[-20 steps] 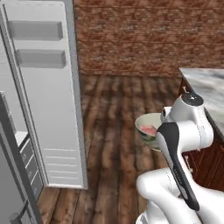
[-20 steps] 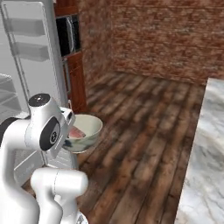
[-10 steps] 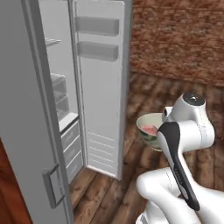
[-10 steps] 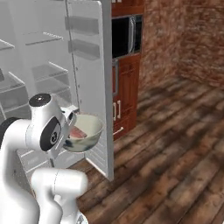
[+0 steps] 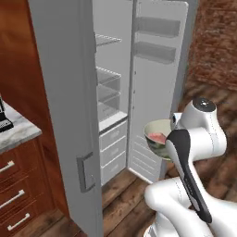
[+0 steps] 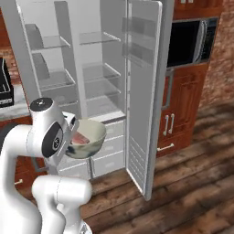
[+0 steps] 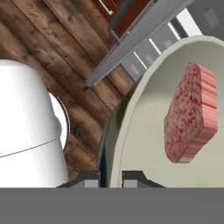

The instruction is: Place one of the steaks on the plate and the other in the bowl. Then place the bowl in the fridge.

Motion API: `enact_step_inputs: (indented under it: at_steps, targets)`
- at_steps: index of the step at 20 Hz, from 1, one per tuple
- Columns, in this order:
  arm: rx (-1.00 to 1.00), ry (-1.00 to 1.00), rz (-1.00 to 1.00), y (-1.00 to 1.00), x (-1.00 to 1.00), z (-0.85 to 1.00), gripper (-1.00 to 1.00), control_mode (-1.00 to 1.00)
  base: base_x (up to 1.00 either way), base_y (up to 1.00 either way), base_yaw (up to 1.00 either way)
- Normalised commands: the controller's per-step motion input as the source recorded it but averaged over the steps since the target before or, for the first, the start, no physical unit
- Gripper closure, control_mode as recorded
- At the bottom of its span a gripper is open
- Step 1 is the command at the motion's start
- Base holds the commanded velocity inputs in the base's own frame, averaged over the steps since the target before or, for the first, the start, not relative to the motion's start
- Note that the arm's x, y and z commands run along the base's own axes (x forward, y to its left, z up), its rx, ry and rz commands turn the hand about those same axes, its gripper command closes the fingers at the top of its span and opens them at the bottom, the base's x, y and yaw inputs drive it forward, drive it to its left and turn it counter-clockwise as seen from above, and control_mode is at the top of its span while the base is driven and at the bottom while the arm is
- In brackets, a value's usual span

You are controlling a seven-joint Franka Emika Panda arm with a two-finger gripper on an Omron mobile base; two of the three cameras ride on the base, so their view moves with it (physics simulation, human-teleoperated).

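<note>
One steak (image 7: 191,114): pinkish-red, in bowl (image 6: 87,137).
Jaws: clenched on bowl rim.
Change: base turned; fridge (image 5: 111,83) now ahead, doors open.
Next: prob. shelve bowl.

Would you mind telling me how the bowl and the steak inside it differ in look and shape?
The bowl is deep, round and hollow, while the steak is a flat, thick slab. The bowl is cream-beige with a pale inside; the steak is pinkish-red and mottled. The bowl is far wider than the steak, which covers only part of its inside. Both are carried together in front of the open fridge.
</note>
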Motion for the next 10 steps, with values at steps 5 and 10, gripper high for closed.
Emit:
enact_step_inputs:
  at_steps: [5, 10]
  targets:
    - [0.00, 0.00, 0.00, 0.00, 0.00, 0.00, 1.00, 1.00, 0.40, -0.11, 0.38]
    - [0.00, 0.00, 0.00, 0.00, 0.00, 0.00, 1.00, 1.00, 0.68, -0.49, 0.08]
